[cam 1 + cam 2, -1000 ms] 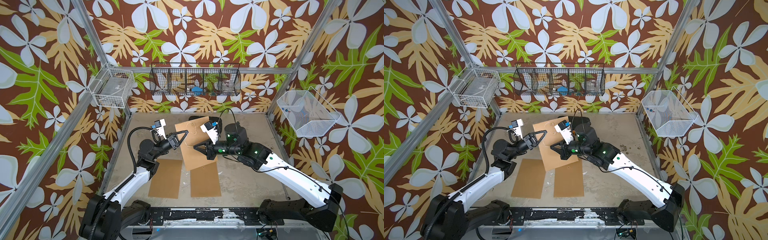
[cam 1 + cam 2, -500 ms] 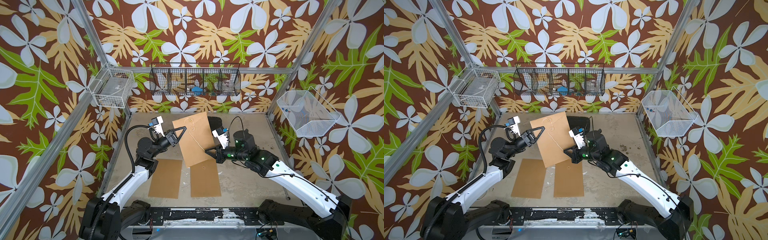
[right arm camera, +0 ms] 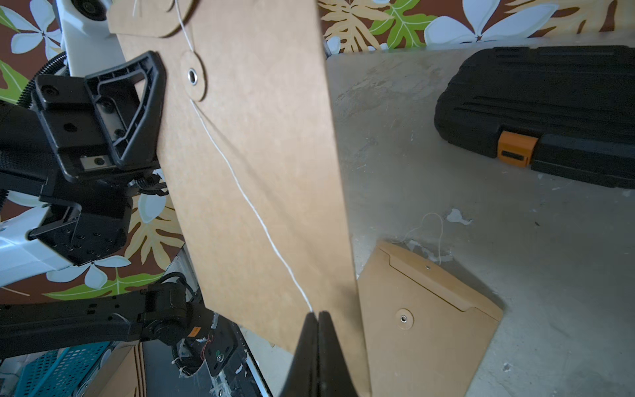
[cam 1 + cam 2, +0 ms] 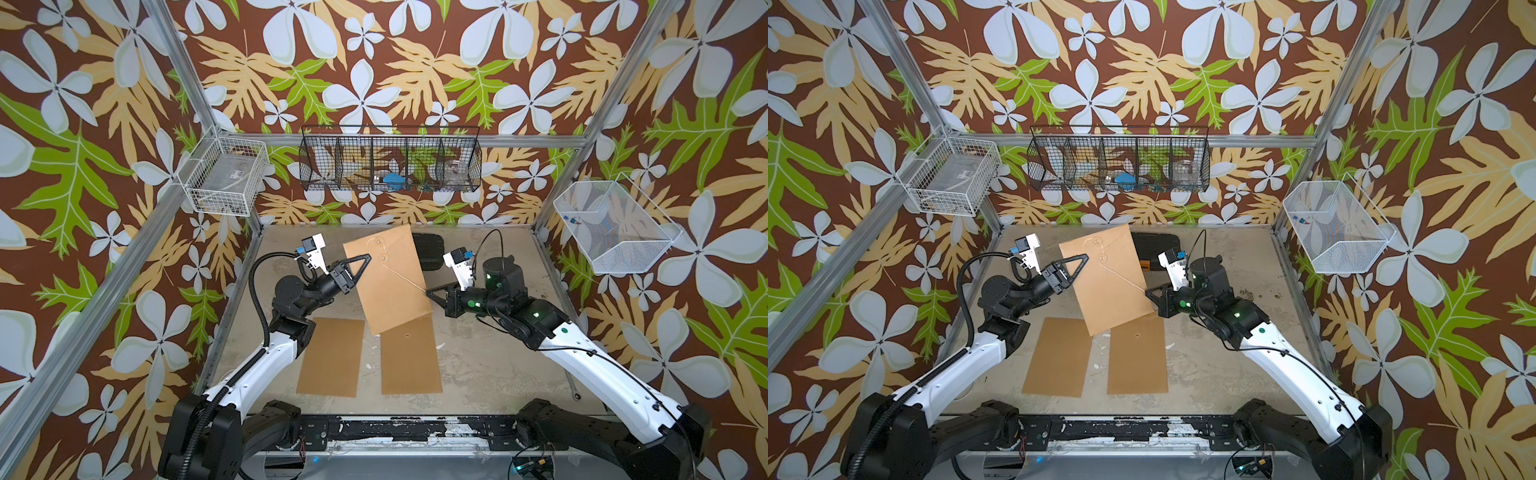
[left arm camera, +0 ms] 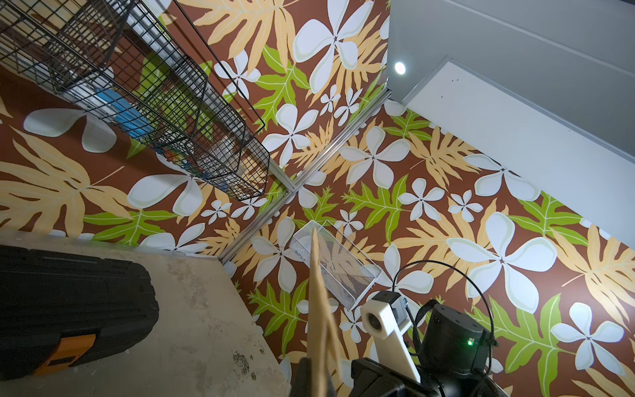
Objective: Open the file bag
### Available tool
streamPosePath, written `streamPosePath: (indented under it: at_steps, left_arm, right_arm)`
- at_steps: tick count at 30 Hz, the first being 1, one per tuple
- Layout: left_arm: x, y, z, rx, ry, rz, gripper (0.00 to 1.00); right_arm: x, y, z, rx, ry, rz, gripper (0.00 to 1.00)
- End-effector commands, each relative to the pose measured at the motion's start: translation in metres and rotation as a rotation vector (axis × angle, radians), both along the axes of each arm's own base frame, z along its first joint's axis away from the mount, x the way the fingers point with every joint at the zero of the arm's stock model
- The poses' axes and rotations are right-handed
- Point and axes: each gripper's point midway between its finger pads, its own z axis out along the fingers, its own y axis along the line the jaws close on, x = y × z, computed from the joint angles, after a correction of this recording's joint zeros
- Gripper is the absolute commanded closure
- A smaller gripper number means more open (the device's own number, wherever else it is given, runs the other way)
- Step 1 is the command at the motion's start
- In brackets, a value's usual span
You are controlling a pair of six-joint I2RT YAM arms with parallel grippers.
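Note:
The file bag (image 4: 390, 286) (image 4: 1113, 282) is a brown paper envelope with round string buttons, held up tilted above the table. My left gripper (image 4: 365, 259) (image 4: 1084, 259) is shut on its left edge; in the left wrist view the file bag (image 5: 318, 295) is edge-on between the left gripper's (image 5: 314, 364) fingers. A white string (image 4: 405, 278) (image 3: 247, 196) runs from the lower button (image 3: 193, 76) down to my right gripper (image 4: 428, 292) (image 3: 318, 314), which is shut on its end, just right of the bag.
Two more brown envelopes (image 4: 330, 357) (image 4: 409, 357) lie flat on the table under the raised bag. A black case (image 4: 430, 251) (image 3: 549, 110) with an orange latch sits at the back. Wire baskets (image 4: 390, 162) (image 4: 611, 224) hang on the walls.
My right gripper has drawn away to the right with the string, which now stretches longer across the bag. The left gripper has lifted the bag slightly toward the back.

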Motion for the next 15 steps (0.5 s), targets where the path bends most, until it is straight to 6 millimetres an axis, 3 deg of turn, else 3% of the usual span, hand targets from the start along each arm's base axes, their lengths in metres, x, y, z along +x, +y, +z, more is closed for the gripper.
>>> streamPosePath:
  at_steps: [1, 15]
  left_arm:
    - [-0.005, 0.002, 0.006, -0.008, -0.037, -0.004, 1.00]
    - [-0.010, 0.002, 0.000, -0.004, -0.028, -0.015, 1.00]
  right_arm:
    - [0.003, -0.005, 0.004, -0.005, -0.018, 0.003, 1.00]
    - [0.021, -0.032, 0.013, -0.007, -0.038, -0.062, 1.00]
